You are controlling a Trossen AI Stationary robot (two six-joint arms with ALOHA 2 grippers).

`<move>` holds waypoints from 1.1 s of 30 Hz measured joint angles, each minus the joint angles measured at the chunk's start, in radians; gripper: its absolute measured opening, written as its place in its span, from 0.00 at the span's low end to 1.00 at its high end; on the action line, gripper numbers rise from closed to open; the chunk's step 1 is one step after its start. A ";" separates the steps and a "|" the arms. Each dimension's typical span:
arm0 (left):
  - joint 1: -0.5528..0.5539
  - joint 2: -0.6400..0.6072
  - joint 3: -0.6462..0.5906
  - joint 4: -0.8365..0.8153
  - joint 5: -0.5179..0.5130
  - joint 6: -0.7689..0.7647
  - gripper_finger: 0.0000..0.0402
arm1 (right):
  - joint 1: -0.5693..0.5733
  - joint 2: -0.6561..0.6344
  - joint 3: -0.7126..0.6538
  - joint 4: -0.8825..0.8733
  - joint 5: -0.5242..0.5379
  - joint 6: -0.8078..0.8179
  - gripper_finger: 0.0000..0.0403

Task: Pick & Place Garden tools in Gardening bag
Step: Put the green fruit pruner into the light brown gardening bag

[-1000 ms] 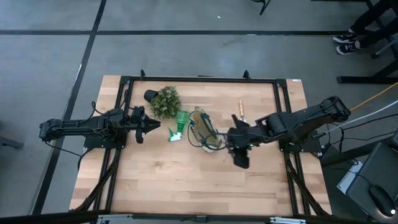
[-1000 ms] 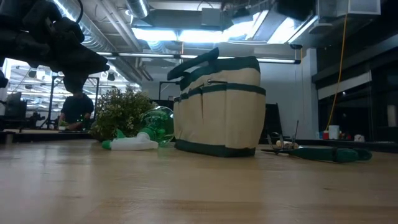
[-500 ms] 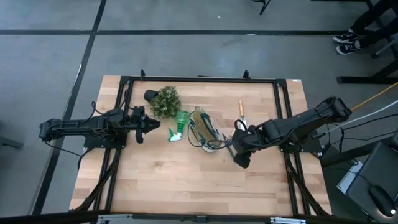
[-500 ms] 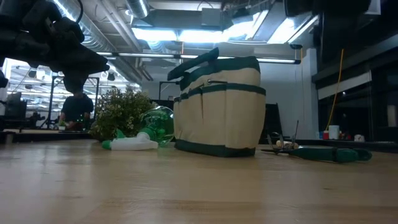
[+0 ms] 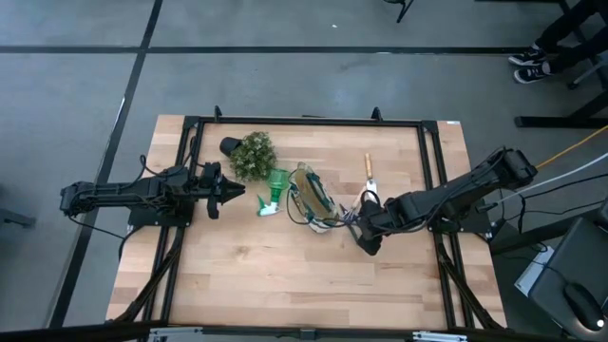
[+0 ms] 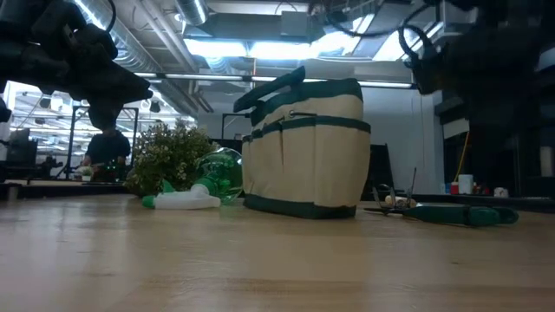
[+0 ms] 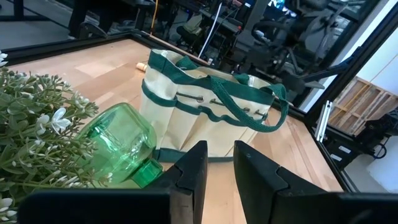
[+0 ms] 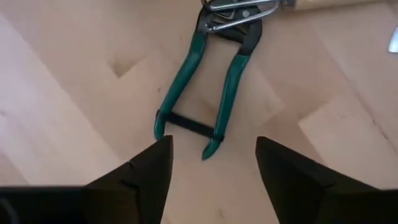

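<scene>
The beige gardening bag with green trim stands upright mid-table; it also shows in the low view and the left wrist view. A green-and-white plastic piece lies at the bag's left. Green-handled pruning shears lie flat at the bag's right, also seen in the low view. A wooden-handled tool lies just beyond them. My right gripper is open above the free ends of the shears' handles and touches nothing. My left gripper is slightly open and empty, left of the plastic piece.
A bushy green plant in a black pot lies on its side at the far left of the bag, close to my left gripper. A black frame runs around the table top. Bare wood lies toward the near edge.
My right gripper has come down toward the pruning shears, and its arm now fills the low view's upper right. The bag and the tools lie as before.
</scene>
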 joint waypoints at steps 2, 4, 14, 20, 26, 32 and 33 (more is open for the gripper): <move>0.000 0.000 0.000 0.000 0.000 0.000 0.18 | -0.001 0.000 -0.036 0.057 0.027 0.000 0.59; 0.000 0.000 0.000 0.000 0.000 0.000 0.18 | -0.006 0.000 -0.072 0.104 0.054 0.000 0.59; 0.000 0.000 0.000 0.000 0.000 0.000 0.18 | -0.044 0.001 -0.177 0.218 0.069 0.002 0.52; 0.000 0.000 0.000 0.000 0.000 0.000 0.18 | -0.043 0.004 -0.185 0.227 0.069 -0.002 0.48; 0.000 0.000 0.000 0.000 0.000 0.000 0.18 | -0.043 0.054 -0.185 0.298 0.053 -0.005 0.47; 0.000 0.000 0.000 0.000 0.000 0.000 0.18 | -0.043 0.089 -0.182 0.310 0.045 -0.005 0.46; 0.000 0.000 0.000 0.000 0.000 0.000 0.18 | -0.043 0.089 -0.182 0.306 0.043 -0.005 0.45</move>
